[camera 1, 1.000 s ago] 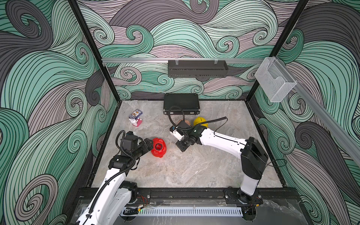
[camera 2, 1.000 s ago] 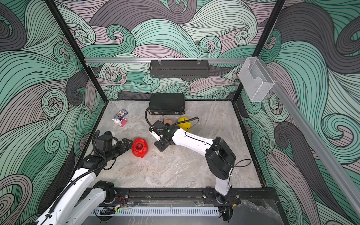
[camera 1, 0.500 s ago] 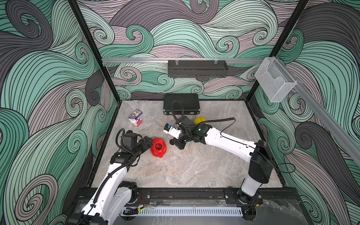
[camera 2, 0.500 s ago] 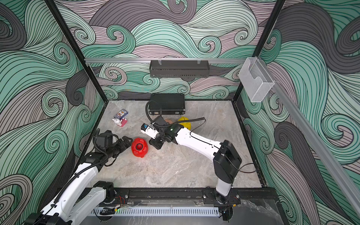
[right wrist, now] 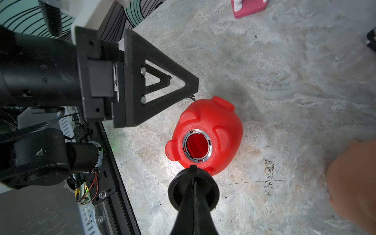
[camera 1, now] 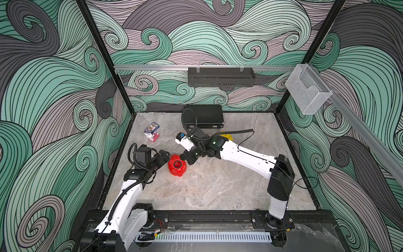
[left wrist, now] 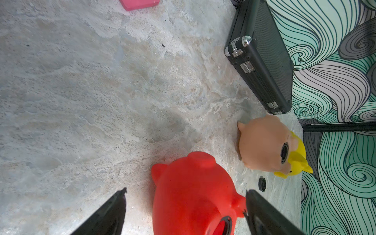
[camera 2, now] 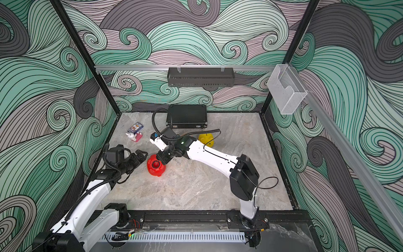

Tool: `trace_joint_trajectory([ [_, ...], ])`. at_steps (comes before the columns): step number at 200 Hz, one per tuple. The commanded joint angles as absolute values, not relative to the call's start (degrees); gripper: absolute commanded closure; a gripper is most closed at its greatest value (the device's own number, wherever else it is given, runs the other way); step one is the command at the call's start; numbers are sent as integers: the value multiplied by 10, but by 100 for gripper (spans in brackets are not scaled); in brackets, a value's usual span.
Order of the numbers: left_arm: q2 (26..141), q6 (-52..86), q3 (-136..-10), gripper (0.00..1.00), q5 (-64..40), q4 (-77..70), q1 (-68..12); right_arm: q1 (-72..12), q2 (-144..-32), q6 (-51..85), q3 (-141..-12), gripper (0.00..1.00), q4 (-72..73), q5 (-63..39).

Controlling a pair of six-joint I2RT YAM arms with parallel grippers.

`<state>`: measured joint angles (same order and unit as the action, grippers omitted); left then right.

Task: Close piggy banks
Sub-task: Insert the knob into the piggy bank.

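Plug [right wrist: 176, 193] pinched in closed right gripper [right wrist: 192, 168], just over red pig [camera 1: 177, 167], hole-up near table [camera 1: 218, 192] left edge between wide-spread left gripper [left wrist: 185, 191] jaws. Peach pig [left wrist: 262, 142], yellow pig [camera 2: 206, 139] toward back edge.

Red piggy bank [camera 1: 177, 168] laid left of centre on the marble table [camera 1: 207, 185], belly hole turned upward, left gripper [camera 1: 165, 158] spread wide at its left, right gripper [camera 1: 188, 160] held at its upper right, yellow piggy bank [camera 1: 226, 136] half hidden behind the right arm [camera 1: 242, 156], black case [camera 1: 205, 119] set further up.
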<state>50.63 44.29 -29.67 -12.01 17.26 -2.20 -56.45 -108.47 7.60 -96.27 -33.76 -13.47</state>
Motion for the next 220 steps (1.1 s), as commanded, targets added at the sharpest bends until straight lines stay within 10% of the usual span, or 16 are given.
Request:
trace_joint_trajectory([
  [1, 511, 448, -294, 9, -132, 151, -16, -570, -1106, 142, -986, 100, -358, -119],
  [220, 551, 452, -284, 11, -151, 126, -8, -592, -1226, 242, -1097, 100, -426, -80],
])
